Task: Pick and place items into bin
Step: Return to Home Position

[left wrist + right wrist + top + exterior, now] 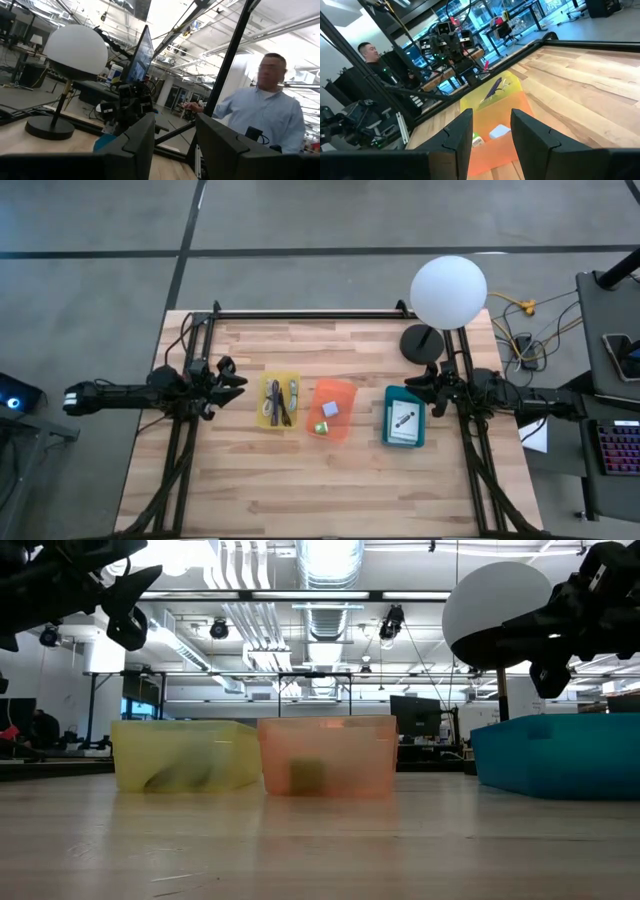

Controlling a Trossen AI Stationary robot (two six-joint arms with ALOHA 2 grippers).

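Observation:
Three bins stand in a row mid-table. The yellow bin (278,400) holds dark thin cords (495,89). In the orange bin (333,410) lie a pale cube (330,409) and a green cube (321,428), and the teal bin (404,418) has a white printed card (404,420) in it. My left gripper (232,384) hangs open above the table, left of the yellow bin, with nothing between its fingers (142,142). My right gripper (415,388) is open too, raised beside the teal bin's far right corner, and also has nothing in it (491,135).
A white globe lamp (448,290) on a black round base (422,342) stands at the far right of the table. Bare wood (320,490) lies in front of the bins. One person (270,112) shows beyond the table's right side, another (367,50) beyond its left.

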